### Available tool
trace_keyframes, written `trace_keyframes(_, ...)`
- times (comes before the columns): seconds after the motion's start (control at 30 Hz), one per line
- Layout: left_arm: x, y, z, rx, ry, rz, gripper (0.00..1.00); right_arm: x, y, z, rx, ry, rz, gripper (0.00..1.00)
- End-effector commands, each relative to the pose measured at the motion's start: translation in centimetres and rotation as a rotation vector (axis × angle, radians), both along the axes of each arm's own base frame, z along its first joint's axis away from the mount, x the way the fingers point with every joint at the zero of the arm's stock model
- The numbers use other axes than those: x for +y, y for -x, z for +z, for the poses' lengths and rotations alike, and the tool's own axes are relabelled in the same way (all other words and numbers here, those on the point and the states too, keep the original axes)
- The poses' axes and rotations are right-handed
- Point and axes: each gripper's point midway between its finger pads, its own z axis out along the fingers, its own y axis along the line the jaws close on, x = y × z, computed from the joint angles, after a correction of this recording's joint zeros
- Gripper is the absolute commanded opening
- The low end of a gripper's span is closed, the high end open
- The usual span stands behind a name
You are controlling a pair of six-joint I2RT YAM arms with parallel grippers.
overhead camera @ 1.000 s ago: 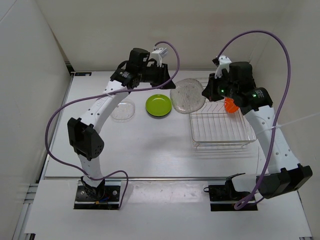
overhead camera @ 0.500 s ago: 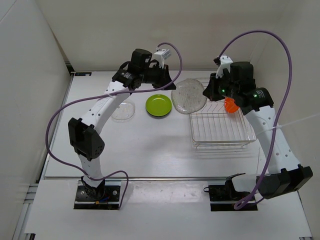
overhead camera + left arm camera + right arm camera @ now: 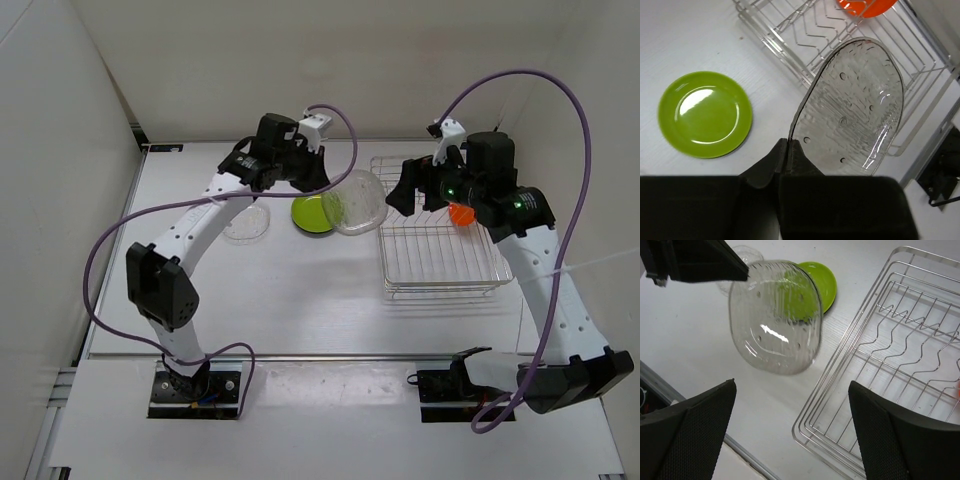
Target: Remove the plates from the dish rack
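Shifted leftward from dish rack (image 3: 440,258) edge, clear plate (image 3: 355,201), tilted, mid-frame beside lime green plate (image 3: 308,214), rim pinched by left end effector (image 3: 788,149), right end effector (image 3: 792,385) newly spread, apart from it, orange plate (image 3: 461,212) in rack, second clear plate (image 3: 247,222) flat on surface (image 3: 300,300), left.

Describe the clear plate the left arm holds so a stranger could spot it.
Find the wire dish rack on the table's right; just off its left edge, over the lime green plate, the left gripper pinches a clear dimpled plate by the rim. It alone is tilted in midair; the other clear plate lies flat farther left.
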Motion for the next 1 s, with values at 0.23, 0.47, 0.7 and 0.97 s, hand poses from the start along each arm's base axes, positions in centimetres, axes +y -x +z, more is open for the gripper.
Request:
trace_keyframes(0.23,11.8,-2.4,2.2,-0.213,-0.137,0.012,0.11,-0.9,0.4,1.7,-0.087,0.004,-0.019,0.97)
trace_keyframes(0.47,17.9,-5.8,-1.2,-0.164,-0.210,-0.023,0.11,-1.7,0.6,1.7,-0.123,0.044,-0.035,0.97)
trace_keyframes(0.7,22.5,-9.5,-4.2,-0.127,-0.255,-0.023,0.11,-2.3,0.4,1.0,-0.119,0.078,-0.054,0.97)
trace_keyframes(0.97,26.8,-11.8,-6.8,-0.089,-0.307,0.002,0.11,-2.2,-0.5,-0.1,-0.087,0.103,-0.055,0.97)
